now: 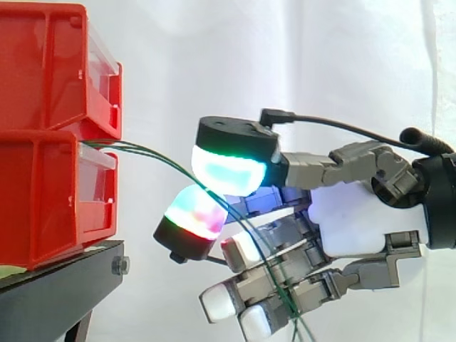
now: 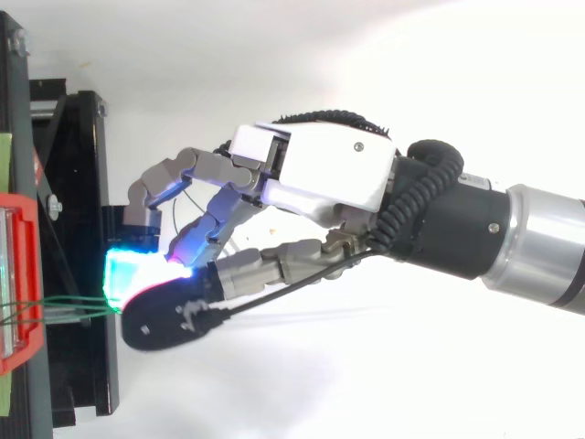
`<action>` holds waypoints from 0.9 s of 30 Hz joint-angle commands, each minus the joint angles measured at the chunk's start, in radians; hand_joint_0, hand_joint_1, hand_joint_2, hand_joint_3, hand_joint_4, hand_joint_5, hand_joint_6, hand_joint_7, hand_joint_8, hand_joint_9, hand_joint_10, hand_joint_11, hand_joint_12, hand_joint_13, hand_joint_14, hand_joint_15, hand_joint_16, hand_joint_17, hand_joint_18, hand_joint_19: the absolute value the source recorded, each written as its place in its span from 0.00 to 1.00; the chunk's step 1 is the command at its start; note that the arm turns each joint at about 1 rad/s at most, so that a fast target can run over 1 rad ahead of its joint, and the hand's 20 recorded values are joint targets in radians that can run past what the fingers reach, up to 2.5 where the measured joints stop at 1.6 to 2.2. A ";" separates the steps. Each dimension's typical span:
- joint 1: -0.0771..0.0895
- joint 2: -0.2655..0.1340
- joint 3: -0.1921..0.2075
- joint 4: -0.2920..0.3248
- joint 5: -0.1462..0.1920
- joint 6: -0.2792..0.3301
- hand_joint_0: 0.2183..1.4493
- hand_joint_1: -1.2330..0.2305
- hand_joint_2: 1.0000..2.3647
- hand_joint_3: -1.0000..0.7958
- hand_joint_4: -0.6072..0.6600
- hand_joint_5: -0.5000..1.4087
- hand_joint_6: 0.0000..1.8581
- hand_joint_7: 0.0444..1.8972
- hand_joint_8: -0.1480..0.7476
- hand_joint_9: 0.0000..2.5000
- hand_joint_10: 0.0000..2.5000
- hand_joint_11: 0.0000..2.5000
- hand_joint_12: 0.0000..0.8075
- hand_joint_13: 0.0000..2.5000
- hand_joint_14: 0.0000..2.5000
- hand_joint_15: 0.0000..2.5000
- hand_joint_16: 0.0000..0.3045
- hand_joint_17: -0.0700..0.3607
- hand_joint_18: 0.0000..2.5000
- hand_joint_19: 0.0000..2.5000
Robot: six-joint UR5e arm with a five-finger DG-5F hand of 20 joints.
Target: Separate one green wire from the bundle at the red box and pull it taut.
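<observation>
Two red bins are stacked at the left, the upper one (image 1: 50,71) on the lower one (image 1: 50,199). A bundle of thin green wires (image 1: 153,155) comes out between them and arcs right and downward. My hand (image 1: 356,214) reaches in from the right with its fingers curled. The thumb pad (image 1: 228,171), glowing green and cyan, meets a red-green glowing fingertip (image 1: 196,214), and a green wire runs between them. Past that pinch the wires hang slack across the lower fingers. From above, the wires (image 2: 55,309) lead from the red bin (image 2: 18,274) to the glowing pads of the hand (image 2: 320,174).
The bins rest on a black stand (image 1: 64,285), whose frame (image 2: 82,229) lies just left of the fingertips in the top view. A white curtain hangs behind.
</observation>
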 commanded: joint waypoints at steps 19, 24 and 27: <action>0.008 0.004 0.002 -0.032 -0.017 0.011 0.31 0.35 0.01 0.35 0.54 0.19 0.49 0.49 0.47 0.48 0.01 0.34 0.44 0.36 0.01 0.23 0.16 0.42 0.31 0.27; 0.008 0.004 0.002 -0.031 -0.018 0.012 0.34 0.31 0.01 0.40 0.51 0.19 0.49 0.50 0.47 0.48 0.01 0.34 0.43 0.37 0.01 0.24 0.16 0.42 0.31 0.27; 0.008 0.007 0.009 -0.031 -0.018 0.020 0.36 0.28 0.01 0.40 0.48 0.19 0.50 0.50 0.47 0.48 0.01 0.35 0.43 0.37 0.01 0.24 0.16 0.42 0.32 0.26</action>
